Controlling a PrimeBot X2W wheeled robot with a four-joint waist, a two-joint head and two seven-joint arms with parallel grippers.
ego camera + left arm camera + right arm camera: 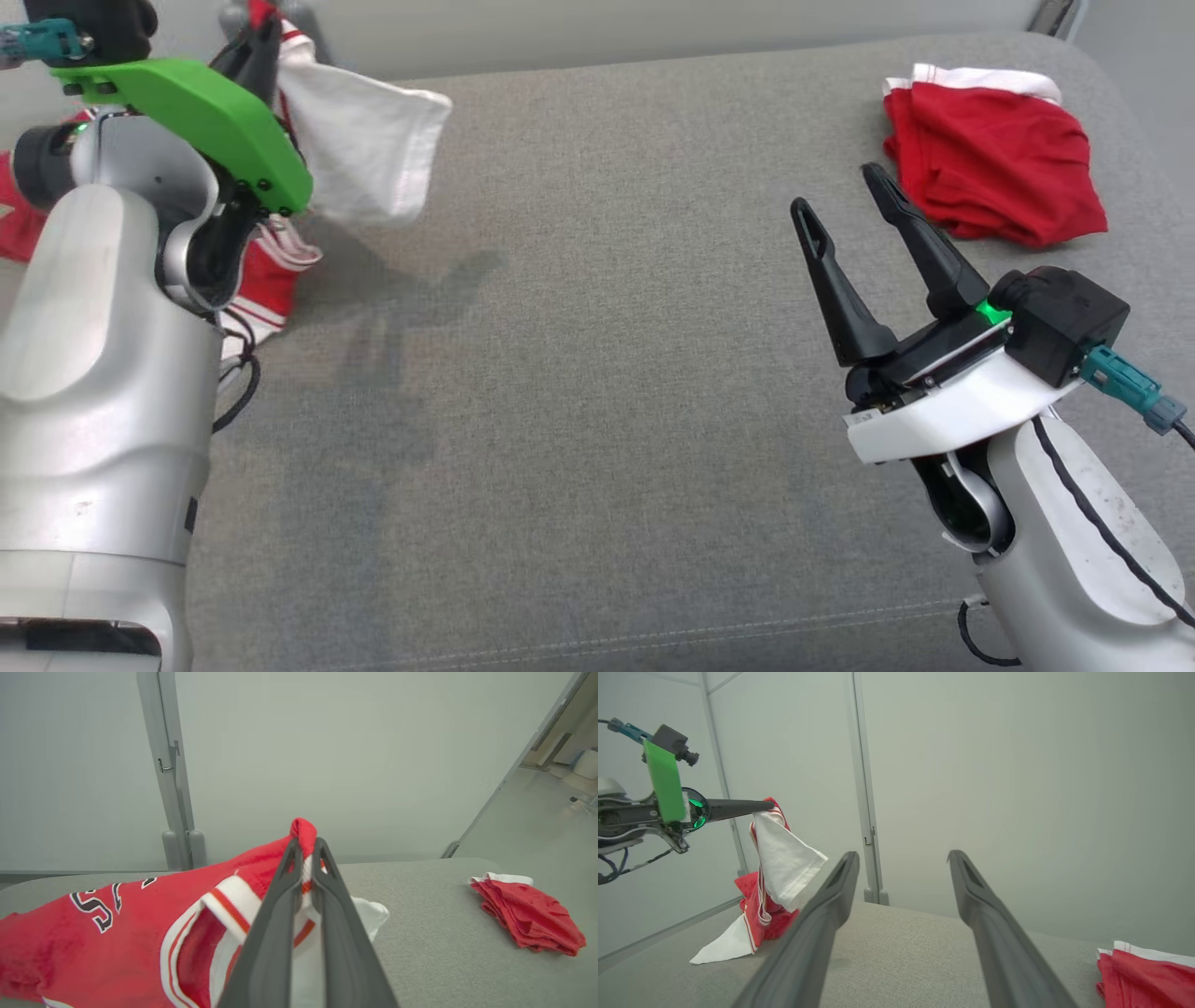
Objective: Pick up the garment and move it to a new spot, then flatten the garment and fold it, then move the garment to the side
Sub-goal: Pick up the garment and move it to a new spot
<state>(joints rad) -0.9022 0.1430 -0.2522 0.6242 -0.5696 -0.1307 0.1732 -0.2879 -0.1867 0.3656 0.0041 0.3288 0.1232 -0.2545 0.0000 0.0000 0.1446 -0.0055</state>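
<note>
The garment [364, 149], a red and white jersey with dark lettering [117, 933], hangs from my left gripper [266, 42] at the far left of the grey padded surface [597, 373]. The left jaws are shut on a bunched red edge of the garment [303, 833]. A white sleeve [784, 868] droops from the grip, and the garment's lower part still rests on the surface. My left gripper [766, 805] is held high and level in the right wrist view. My right gripper [837, 188] stands open and empty over the right side, apart from the garment [903, 855].
A second red garment with a white band [994, 168] lies folded at the far right of the surface [528, 914], just beyond my right gripper. A pale wall with a grey post [170, 765] stands behind the surface.
</note>
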